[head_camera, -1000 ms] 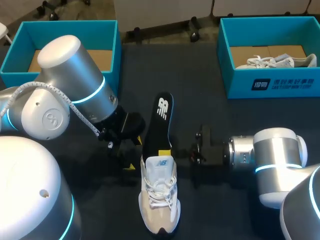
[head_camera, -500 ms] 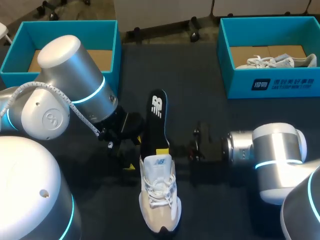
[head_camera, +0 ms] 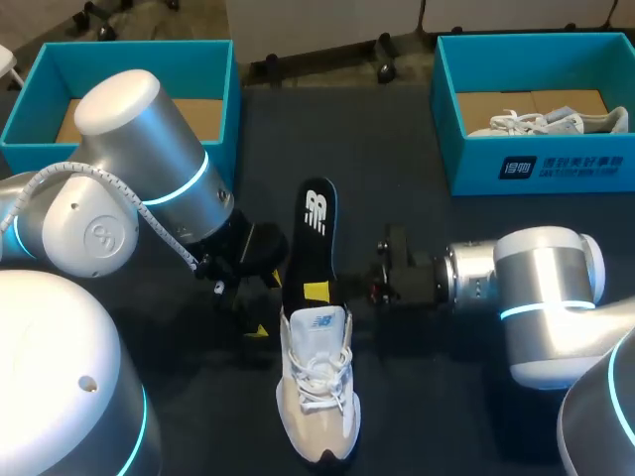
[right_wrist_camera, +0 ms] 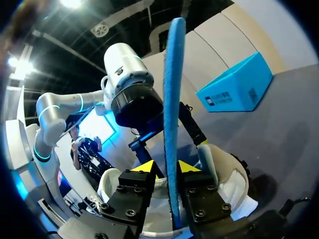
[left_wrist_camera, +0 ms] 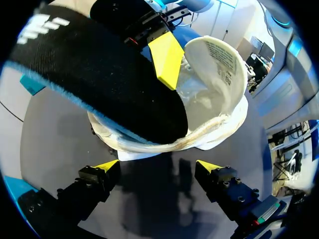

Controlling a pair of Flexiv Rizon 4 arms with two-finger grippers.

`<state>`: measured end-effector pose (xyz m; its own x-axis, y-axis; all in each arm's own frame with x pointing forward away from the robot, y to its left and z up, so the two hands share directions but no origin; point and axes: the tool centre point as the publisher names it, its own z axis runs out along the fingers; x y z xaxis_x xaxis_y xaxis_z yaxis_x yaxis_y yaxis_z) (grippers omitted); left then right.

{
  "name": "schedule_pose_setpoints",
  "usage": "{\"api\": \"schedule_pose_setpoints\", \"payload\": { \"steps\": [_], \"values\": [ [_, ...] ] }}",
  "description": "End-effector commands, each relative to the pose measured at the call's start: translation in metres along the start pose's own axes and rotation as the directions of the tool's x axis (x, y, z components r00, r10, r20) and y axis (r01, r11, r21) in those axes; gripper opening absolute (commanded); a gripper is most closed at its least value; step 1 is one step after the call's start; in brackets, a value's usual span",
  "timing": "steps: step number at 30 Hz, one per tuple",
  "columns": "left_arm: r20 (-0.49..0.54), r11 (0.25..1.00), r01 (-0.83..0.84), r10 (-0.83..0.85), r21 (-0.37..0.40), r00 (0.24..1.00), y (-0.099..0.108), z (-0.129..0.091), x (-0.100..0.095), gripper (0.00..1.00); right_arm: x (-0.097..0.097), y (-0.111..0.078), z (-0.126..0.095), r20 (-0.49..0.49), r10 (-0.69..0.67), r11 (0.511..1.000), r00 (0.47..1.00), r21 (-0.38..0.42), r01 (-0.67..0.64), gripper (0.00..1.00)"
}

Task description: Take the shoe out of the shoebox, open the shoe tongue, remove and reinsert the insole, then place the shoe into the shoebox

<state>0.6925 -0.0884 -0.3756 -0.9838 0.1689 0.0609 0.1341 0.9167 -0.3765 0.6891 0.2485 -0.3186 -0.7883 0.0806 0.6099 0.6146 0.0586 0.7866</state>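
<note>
Mid-frame, the thin black foam insole (head_camera: 312, 238), likely light and floppy, stands loose near its lower end between the right gripper's part-open fingers; the left gripper (left_wrist_camera: 157, 167) gapes empty.

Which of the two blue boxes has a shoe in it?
The box on the table's far right: a pale laced shoe lies inside. The left box shows only brown floor.

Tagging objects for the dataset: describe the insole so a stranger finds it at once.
On the dark table, a white and beige sneaker lies in the middle. The insole sticks out of its opening, between the right hand's part-open fingers. It is the only long, flat black strip, with a white logo and a blue edge.
</note>
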Motion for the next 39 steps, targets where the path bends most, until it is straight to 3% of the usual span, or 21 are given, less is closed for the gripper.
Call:
{"api": "schedule_pose_setpoints", "payload": {
  "steps": [1, 7, 10, 15, 17, 39],
  "values": [
    [-0.001, 1.000, -0.001, 0.001, 0.001, 1.000, 0.000, 0.000, 0.000, 1.00, 0.000, 0.009, 0.003, -0.006, -0.007, 1.000, 1.000, 0.019, 0.008, 0.27],
    [-0.001, 1.000, -0.001, 0.001, 0.001, 1.000, 0.000, 0.000, 0.000, 1.00, -0.005, 0.017, 0.005, -0.016, -0.016, 1.000, 1.000, 0.001, 0.016, 0.21],
    [-0.001, 1.000, -0.001, 0.001, 0.001, 1.000, 0.000, 0.000, 0.000, 1.00, -0.008, 0.019, 0.005, -0.013, -0.015, 1.000, 1.000, -0.018, 0.015, 0.09],
    [-0.001, 1.000, -0.001, 0.001, 0.001, 1.000, 0.000, 0.000, 0.000, 1.00, -0.009, 0.022, 0.005, -0.012, -0.016, 0.999, 1.000, -0.038, 0.015, 0.08],
    [-0.001, 1.000, -0.001, 0.001, 0.001, 1.000, 0.000, 0.000, 0.000, 1.00, -0.009, 0.022, 0.005, -0.011, -0.016, 0.999, 1.000, -0.046, 0.015, 0.00],
    [-0.001, 1.000, -0.001, 0.001, 0.001, 1.000, 0.000, 0.000, 0.000, 1.00, -0.013, -0.030, 0.008, -0.005, 0.137, 0.991, 0.991, 0.000, -0.137, 0.00]
  ]
}}
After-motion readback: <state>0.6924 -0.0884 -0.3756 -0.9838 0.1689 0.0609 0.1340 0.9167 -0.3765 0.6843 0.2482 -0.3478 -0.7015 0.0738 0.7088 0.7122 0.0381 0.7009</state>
